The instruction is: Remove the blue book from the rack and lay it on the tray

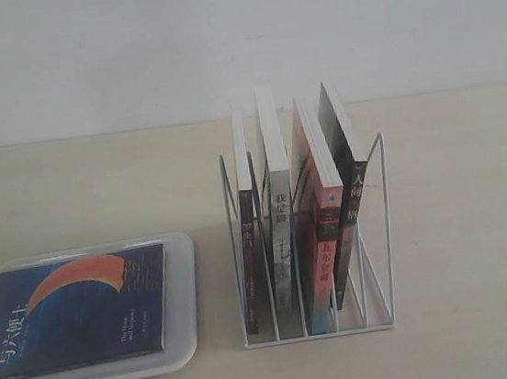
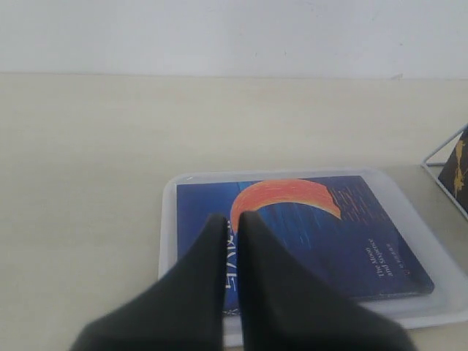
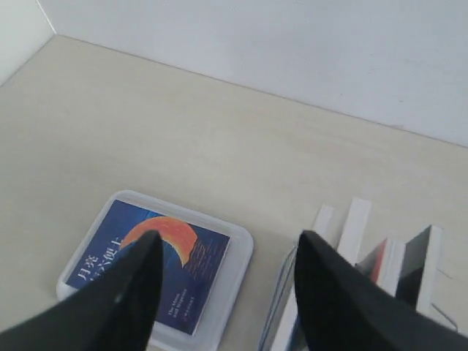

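Note:
The blue book (image 1: 76, 308) lies flat, cover up, inside the white tray (image 1: 181, 291) at the table's front left; its orange crescent and white characters show. The white wire rack (image 1: 370, 231) stands to the right of it with several books upright. Neither gripper shows in the exterior view. In the left wrist view my left gripper (image 2: 231, 218) is shut short of the tray, pointing forward toward the blue book (image 2: 344, 227), holding nothing. In the right wrist view my right gripper (image 3: 228, 245) is open, high above the gap between the tray (image 3: 240, 252) and the rack's books; the blue book (image 3: 194, 274) shows between its fingers.
The rack holds a dark-spined book (image 1: 248, 236), a grey-white one (image 1: 282, 232), a red-and-teal one (image 1: 319, 237) and a black one (image 1: 351, 196). A white wall runs behind the pale wooden table (image 1: 463, 238).

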Motion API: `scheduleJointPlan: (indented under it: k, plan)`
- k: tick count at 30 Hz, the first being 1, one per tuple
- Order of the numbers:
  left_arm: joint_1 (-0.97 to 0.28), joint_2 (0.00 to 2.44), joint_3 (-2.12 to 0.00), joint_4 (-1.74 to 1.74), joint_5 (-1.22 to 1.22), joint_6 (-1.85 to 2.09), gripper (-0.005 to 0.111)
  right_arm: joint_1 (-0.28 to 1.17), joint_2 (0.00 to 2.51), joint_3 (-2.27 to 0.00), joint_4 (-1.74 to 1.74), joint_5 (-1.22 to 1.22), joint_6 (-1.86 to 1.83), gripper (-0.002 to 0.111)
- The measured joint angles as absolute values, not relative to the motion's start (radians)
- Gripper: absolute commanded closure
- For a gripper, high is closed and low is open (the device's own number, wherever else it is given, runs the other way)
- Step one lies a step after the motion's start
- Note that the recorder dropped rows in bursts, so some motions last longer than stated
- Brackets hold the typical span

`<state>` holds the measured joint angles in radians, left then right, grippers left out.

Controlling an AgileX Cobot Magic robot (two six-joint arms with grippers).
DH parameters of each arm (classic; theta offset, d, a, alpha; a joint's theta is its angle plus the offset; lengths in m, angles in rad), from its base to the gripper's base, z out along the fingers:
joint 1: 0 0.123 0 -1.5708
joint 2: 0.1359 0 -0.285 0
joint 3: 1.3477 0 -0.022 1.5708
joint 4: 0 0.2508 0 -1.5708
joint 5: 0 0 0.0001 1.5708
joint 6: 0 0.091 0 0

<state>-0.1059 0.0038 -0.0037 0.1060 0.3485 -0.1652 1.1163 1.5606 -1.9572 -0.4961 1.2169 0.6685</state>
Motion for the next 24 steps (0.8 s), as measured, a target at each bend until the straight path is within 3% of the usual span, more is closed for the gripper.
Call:
scheduleJointPlan:
  k: [8,15,24]
  plan:
    - [-0.106,0.004,-0.004,0.106,0.349,-0.165,0.102,1.116,1.319,-1.693,-0.548,1.219,0.674,0.06]
    - [-0.106,0.004,-0.004,0.106,0.349,-0.165,0.102,1.116,1.105,-1.403,-0.636,1.221,0.775,0.108]
    - [-0.106,0.004,-0.004,0.106,0.349,-0.165,0.102,1.116,0.949,-1.037,-0.649,1.154,0.926,0.108]
